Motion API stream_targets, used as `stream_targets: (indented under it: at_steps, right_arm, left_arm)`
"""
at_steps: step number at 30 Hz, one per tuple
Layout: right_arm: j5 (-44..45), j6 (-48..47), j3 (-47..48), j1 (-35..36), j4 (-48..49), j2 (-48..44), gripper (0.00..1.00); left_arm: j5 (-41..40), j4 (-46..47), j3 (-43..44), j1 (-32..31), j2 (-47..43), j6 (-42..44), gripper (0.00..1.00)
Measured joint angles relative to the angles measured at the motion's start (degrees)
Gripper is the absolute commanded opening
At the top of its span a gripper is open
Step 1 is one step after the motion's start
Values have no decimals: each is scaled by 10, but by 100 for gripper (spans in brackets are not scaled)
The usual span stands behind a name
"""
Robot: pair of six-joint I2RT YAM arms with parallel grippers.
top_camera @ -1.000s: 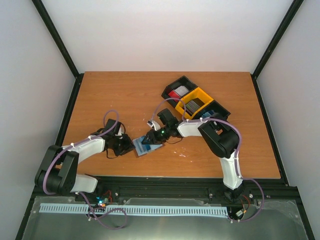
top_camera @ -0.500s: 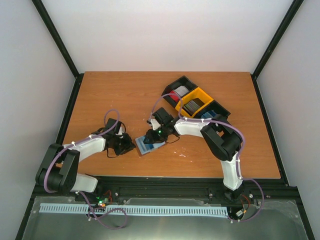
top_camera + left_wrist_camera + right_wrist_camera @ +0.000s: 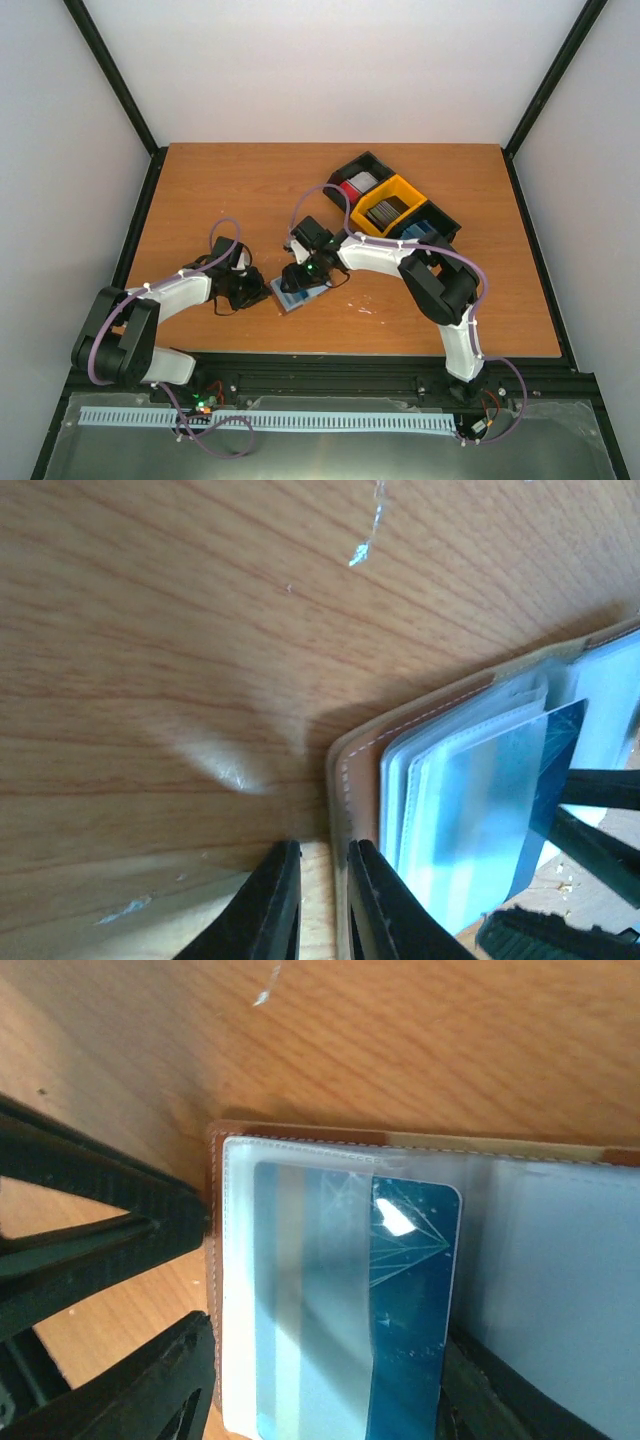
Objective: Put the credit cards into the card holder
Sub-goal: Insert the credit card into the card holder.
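Card holder (image 3: 345, 780): cover not clamped by left gripper (image 3: 322, 858).
Blue card (image 3: 415, 1290): half-sleeved; sleeve's closed end faces left gripper.
Right gripper (image 3: 296, 284): above card; grip undeterminable.

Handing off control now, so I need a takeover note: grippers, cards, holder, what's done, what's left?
Left gripper: jaws slightly open at the cover edge of the open brown leather card holder.
Right gripper: jaws open, straddling a blue plastic card.
Done: that card sits partly inside a clear sleeve, one end exposed.
Left: probably push it home, then fetch more cards from the black-and-yellow tray.
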Motion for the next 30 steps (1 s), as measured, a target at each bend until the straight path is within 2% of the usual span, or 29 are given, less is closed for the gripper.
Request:
stream_targets:
  at_steps: [11, 21, 30]
  right_arm:
    - [134, 37, 13, 1, -53, -19, 63]
    - [145, 48, 14, 1, -61, -16, 66]
    - [175, 36, 46, 9, -106, -5, 70]
  left_arm:
    - [0, 0, 0, 0, -2, 8, 18]
    - [-2, -1, 0, 0, -7, 14, 19]
    - [-2, 0, 0, 0, -9, 25, 21]
